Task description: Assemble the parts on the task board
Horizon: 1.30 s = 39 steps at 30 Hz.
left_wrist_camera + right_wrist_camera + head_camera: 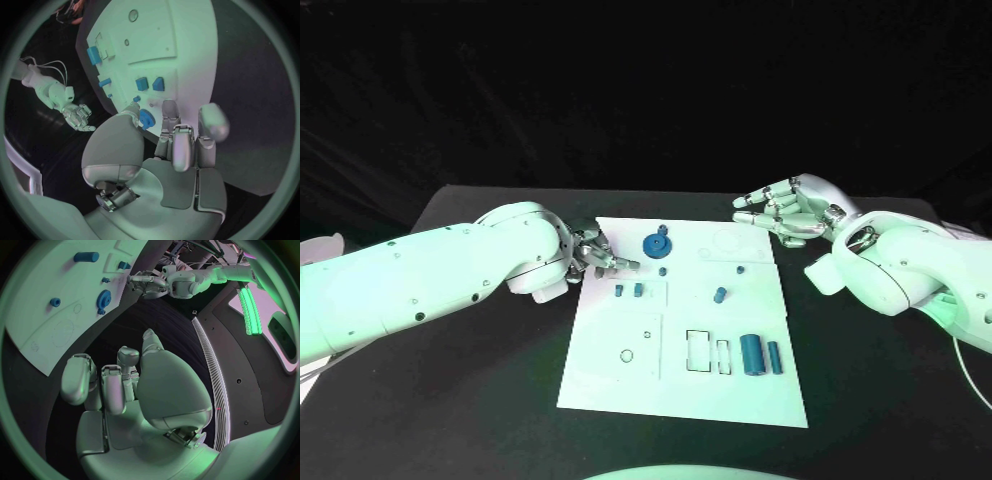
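A black desk [877,400] is set before a dark backdrop. The left robot hand [593,256] is held with fingers apart, empty, at the task board's [632,385] upper left edge, near a blue gear [655,245]. The right robot hand [788,208] is kept curled, empty, at upper right.

A robot lab — black-draped backdrop [646,90], black table [877,400], a white task board [682,390] laid for testing.

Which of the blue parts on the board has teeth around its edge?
The blue gear near the far edge of the task board, close to the left hand. It is round and toothed; the other blue parts are plain blocks or cylinders.
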{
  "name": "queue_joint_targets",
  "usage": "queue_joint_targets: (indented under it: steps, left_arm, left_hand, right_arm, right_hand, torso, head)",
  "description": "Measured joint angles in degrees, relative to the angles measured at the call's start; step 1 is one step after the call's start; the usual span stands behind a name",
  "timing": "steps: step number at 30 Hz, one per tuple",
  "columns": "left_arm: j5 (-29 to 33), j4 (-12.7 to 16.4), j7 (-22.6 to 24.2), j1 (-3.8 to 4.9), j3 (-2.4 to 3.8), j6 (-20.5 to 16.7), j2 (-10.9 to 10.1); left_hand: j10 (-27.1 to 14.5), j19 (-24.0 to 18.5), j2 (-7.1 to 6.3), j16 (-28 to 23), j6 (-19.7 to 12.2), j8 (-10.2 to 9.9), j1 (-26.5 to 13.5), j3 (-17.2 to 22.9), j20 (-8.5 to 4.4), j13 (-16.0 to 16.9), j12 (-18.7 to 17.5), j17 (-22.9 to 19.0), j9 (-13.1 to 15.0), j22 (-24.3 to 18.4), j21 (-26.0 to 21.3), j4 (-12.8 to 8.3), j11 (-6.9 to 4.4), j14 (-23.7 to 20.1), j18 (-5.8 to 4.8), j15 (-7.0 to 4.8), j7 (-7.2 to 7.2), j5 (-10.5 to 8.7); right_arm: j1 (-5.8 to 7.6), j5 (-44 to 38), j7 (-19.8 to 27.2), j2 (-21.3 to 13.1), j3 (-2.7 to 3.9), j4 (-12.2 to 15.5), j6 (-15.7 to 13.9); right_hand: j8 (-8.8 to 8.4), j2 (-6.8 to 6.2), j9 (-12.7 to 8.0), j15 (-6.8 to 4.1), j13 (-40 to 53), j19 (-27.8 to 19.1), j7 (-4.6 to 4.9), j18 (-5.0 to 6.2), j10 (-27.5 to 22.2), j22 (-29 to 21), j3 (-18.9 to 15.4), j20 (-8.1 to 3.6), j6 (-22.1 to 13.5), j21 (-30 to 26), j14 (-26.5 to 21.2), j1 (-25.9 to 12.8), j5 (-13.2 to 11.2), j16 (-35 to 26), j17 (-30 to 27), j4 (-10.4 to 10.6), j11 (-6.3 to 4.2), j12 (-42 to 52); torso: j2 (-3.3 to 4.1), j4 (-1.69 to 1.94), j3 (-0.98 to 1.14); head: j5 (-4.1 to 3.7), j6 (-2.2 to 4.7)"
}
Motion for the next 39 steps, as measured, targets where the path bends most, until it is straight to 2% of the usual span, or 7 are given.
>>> queue_joint_targets:
  steps: [5, 8, 12, 17, 25, 30, 39]
  left_arm:
    - [6.3, -0.78, 5.6, 0.01, -0.09, -4.52, 0.03]
    - [6.89, -1.04, 8.79, 0.01, -0.24, -6.11, 0.35]
    - [4.42, -1.53, 14.07, -0.01, -0.79, -7.79, 1.79]
    - [-3.3, -2.38, 21.04, -0.31, -1.41, -10.08, 4.48]
    - [-16.83, -4.57, 25.51, -1.08, -1.81, -11.59, 7.98]
    - [-22.83, -6.12, 25.73, -1.8, -1.98, -10.86, 9.83]
    - [-28.12, -7.45, 24.64, -2.31, -2.04, -8.4, 11.22]
  left_hand:
    - [-2.48, -0.43, 0.86, -3.05, -1.71, 0.21, 6.26, -2.26, 0.98, -2.65, -1.48, 0.0, -2.08, -5.81, -7.49, -0.78, 1.08, 0.17, 0.02, 0.42, 1.11, 1.45]
    - [-4.97, -2.22, 1.4, -7.12, -3.1, -0.27, 13.08, -0.46, 1.52, -4.33, -3.49, -3.76, -3.58, -11.32, -14.71, -3.14, 1.55, -0.98, 1.41, 1.25, 1.89, 2.17]
    - [-8.78, -5.81, 1.63, -17.44, -3.94, -3.46, 21.94, 3.63, 2.43, -10.31, -10.33, -14.07, -8.23, -18.27, -24.45, -5.66, 2.84, -6.54, 2.66, 2.37, 2.75, 2.17]
    - [-8.06, -5.61, -1.46, -24.43, 0.18, -9.7, 27.85, 9.71, 2.88, -21.85, -20.72, -21.33, -17.56, -21.08, -28.02, -6.82, 3.62, -9.14, 2.67, 3.14, 3.35, 2.17]
    - [-4.84, 0.03, -4.28, -17.97, 5.12, -15.4, 26.29, 9.48, 2.39, -31.42, -28.15, -15.81, -25.28, -21.9, -27.91, -6.97, 3.29, -2.81, 2.67, 2.43, 2.14, 2.17]
    - [-2.13, 5.02, -4.28, -6.36, 8.0, -17.31, 26.29, 9.35, 1.85, -34.88, -30.43, -4.55, -28.13, -9.42, -11.36, -7.1, 3.08, -0.22, 0.87, 2.02, 2.14, 2.17]
    - [-0.81, 5.01, -4.28, -7.1, 10.21, -17.76, 26.29, 9.49, 1.86, -36.99, -31.99, -7.35, -29.68, -5.66, -6.7, -7.24, 3.12, -0.22, 0.86, 2.02, 2.13, 2.17]
  right_arm:
    - [0.0, -0.01, -0.03, -0.03, 0.0, 0.0, 0.0]
    - [0.0, -0.01, -0.04, -0.06, 0.0, 0.0, 0.01]
    - [0.0, -0.01, -0.05, -0.06, 0.0, 0.0, 0.02]
    - [0.0, -0.01, -0.05, 0.08, 0.0, -0.03, 0.07]
    - [0.0, -0.01, -0.05, 0.38, -0.01, -0.14, 0.18]
    - [0.0, -0.01, -0.05, 0.52, -0.01, -0.14, 0.25]
    - [0.0, -0.01, -0.04, 0.58, -0.01, -0.15, 0.37]
  right_hand:
    - [0.0, 0.0, 0.0, 0.0, 0.0, 0.0, 0.0, 0.0, 0.0, 0.0, 0.0, 0.0, 0.0, 0.0, 0.0, 0.0, 0.0, 0.0, 0.0, 0.0, 0.0, 0.0]
    - [0.0, 0.0, 0.0, 0.0, 0.0, 0.0, 0.0, 0.0, 0.0, 0.0, 0.0, 0.0, 0.0, 0.0, 0.0, 0.0, 0.0, 0.0, -0.01, 0.0, 0.0, 0.0]
    - [0.0, 0.0, 0.0, 0.0, 0.0, 0.0, 0.0, 0.0, 0.0, 0.0, -0.16, 0.0, 0.0, 0.0, 0.0, 0.0, 0.0, 0.0, -0.01, 0.16, 0.0, 0.0]
    - [0.0, 0.0, 0.0, 0.0, 0.0, 0.0, 0.0, 0.0, 0.0, 0.0, -0.16, 0.0, 0.0, 0.0, 0.0, 0.0, 0.0, 0.0, -0.01, 0.16, 0.0, 0.0]
    - [0.0, 0.0, 0.0, 0.0, 0.0, 0.0, 0.0, 0.0, 0.0, 0.0, -0.16, 0.0, 0.0, 0.0, 0.0, 0.0, 0.0, 0.0, -0.02, 0.16, 0.0, 0.0]
    - [0.0, 0.0, 0.0, 0.0, 0.01, 0.0, 0.0, 0.0, 0.0, 0.0, -0.16, 0.0, 0.0, 0.0, 0.0, 0.0, 0.0, 0.0, -0.02, 0.16, 0.0, 0.0]
    - [0.0, 0.0, 0.0, 0.0, 0.01, 0.0, 0.0, 0.0, 0.0, 0.01, -0.16, 0.0, 0.0, 0.0, 0.0, 0.0, 0.0, 0.0, -0.02, 0.16, 0.0, 0.0]
  torso:
    - [0.01, -0.02, 0.01]
    - [0.03, -0.04, 0.01]
    - [0.05, -0.04, -0.01]
    - [0.12, -0.12, -0.04]
    - [0.14, -0.15, -0.02]
    - [0.18, -0.15, -0.02]
    - [0.27, -0.35, -0.01]
  head:
    - [-0.14, 0.19]
    - [-0.25, 0.23]
    - [-0.37, 0.28]
    - [-0.56, 0.42]
    - [-0.93, 0.62]
    - [-1.18, 0.66]
    - [-1.19, 0.68]
